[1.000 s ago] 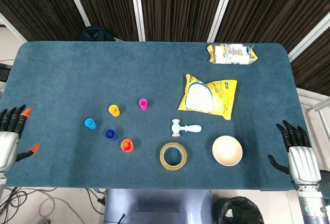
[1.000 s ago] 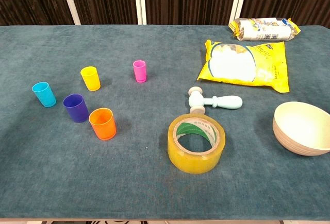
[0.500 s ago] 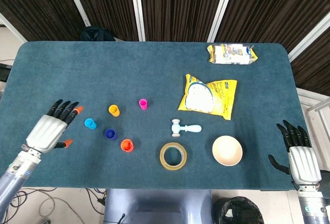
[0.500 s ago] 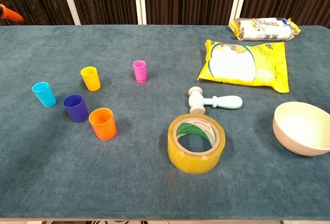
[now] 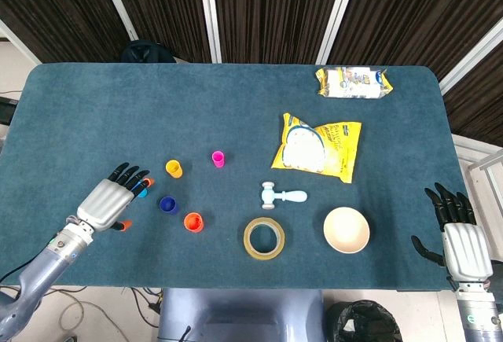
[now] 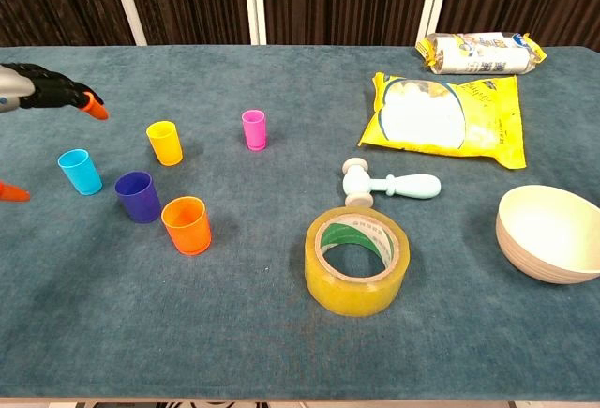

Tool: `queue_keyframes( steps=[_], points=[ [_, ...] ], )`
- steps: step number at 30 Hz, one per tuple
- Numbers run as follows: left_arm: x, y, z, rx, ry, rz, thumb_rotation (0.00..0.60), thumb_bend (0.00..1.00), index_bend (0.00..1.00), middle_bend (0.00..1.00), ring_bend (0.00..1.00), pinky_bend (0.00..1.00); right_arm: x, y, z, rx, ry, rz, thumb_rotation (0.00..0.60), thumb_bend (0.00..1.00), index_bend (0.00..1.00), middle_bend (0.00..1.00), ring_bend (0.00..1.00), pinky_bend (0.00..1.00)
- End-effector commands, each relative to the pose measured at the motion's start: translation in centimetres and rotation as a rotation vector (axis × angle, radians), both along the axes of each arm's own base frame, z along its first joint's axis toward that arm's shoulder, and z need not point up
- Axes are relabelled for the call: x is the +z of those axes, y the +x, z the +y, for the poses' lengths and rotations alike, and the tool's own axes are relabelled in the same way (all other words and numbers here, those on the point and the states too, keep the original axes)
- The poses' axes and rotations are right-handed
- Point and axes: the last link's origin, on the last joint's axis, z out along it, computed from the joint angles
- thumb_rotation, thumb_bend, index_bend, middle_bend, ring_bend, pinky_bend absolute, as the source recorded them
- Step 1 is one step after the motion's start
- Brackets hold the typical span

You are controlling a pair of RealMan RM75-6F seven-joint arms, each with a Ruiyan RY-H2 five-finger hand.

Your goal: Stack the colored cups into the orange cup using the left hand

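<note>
We can read no text anywhere. The yellow bag (image 6: 448,117) and the smaller packet (image 6: 480,52) carry print, as does the inner ring of the tape roll (image 6: 357,263), but all of it is too small and blurred to make out.

Left hand (image 5: 107,204): silver-grey back plate, smooth and slightly domed, with black fingers (image 5: 126,174) tipped in orange (a tip or two shows up in the chest view as well, at the far left edge). Below it, a short wrist ring with a small green-and-yellow mark, then a rounded, blue-grey forearm (image 5: 35,276) running off the bottom corner.

Right hand (image 5: 462,241): same build, a pale silver back plate with faint panel lines, black fingers (image 5: 450,202) and a black thumb off to the side; no orange visible on these tips. Grey wrist collar below, then a darker cuff with a small green spot at the frame's edge.
</note>
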Motion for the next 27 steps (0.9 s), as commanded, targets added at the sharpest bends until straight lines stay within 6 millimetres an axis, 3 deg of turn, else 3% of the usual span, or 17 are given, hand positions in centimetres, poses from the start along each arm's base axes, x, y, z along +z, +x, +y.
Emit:
queue_keyframes(
  steps=[1, 15, 27],
  points=[
    [-0.9, 0.0, 0.4, 0.001, -0.013, 0.005, 0.600, 0.14, 0.17, 0.08, 0.00, 0.04, 0.0, 0.0, 0.0, -0.001, 0.000, -0.001, 0.600, 0.32, 0.09, 0.04, 0.10, 0.00],
    [-4.4, 1.0, 1.8, -0.033, -0.047, -0.019, 0.600, 0.21, 0.23, 0.09, 0.00, 0.04, 0.1, -0.4, -0.2, -0.018, 0.005, 0.001, 0.600, 0.32, 0.09, 0.04, 0.10, 0.00],
    [-5.2, 1.6, 2.3, -0.069, -0.045, 0.013, 0.600, 0.23, 0.27, 0.10, 0.00, 0.04, 0.1, -0.4, -0.2, -0.019, 0.007, 0.000, 0.600, 0.32, 0.09, 0.04, 0.10, 0.00]
  ],
)
